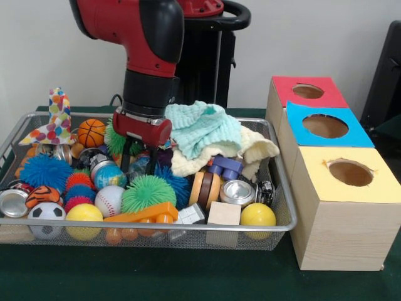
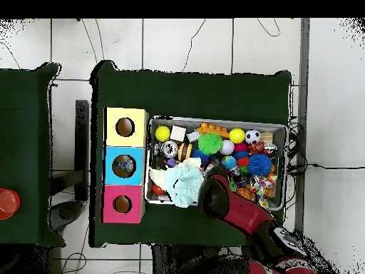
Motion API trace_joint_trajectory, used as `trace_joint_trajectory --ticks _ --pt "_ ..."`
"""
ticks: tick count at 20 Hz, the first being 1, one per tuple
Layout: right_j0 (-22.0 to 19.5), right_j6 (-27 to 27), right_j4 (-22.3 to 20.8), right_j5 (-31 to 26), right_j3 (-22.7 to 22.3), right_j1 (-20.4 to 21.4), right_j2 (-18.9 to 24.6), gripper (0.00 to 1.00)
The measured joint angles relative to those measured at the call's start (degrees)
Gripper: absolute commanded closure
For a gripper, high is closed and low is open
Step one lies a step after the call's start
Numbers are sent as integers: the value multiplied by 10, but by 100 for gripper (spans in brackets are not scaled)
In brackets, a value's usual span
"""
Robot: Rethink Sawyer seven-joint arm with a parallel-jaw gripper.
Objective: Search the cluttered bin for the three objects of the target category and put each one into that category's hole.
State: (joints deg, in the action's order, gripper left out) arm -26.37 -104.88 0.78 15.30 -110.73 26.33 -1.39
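The pincer (image 1: pixel 139 158) is low inside the wire bin (image 1: pixel 283 194), among the toys just behind the green spiky ball (image 1: pixel 148 192); its dark fingers stand apart, gripping nothing that I can see. Beside the bin's end stand three wooden boxes with holes: yellow (image 1: pixel 348 179), blue (image 1: pixel 326 127), red (image 1: pixel 307 92). A mint cloth (image 1: pixel 203 128) lies just beside the pincer.

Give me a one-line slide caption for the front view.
Sawyer's gripper reaches into a wire bin cluttered with balls and cloths, beside three wooden boxes with red, blue and yellow holed tops.
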Motion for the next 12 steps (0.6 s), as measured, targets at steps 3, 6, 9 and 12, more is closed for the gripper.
trace_joint_trajectory --ticks 3,6,9,12 --pt "-10 0 0 0 -4 0 9 0" --pt "-18 0 0 0 -8 1 17 0" --pt "-22 0 0 0 -10 1 19 0" --pt "-22 0 0 0 -11 1 20 100"
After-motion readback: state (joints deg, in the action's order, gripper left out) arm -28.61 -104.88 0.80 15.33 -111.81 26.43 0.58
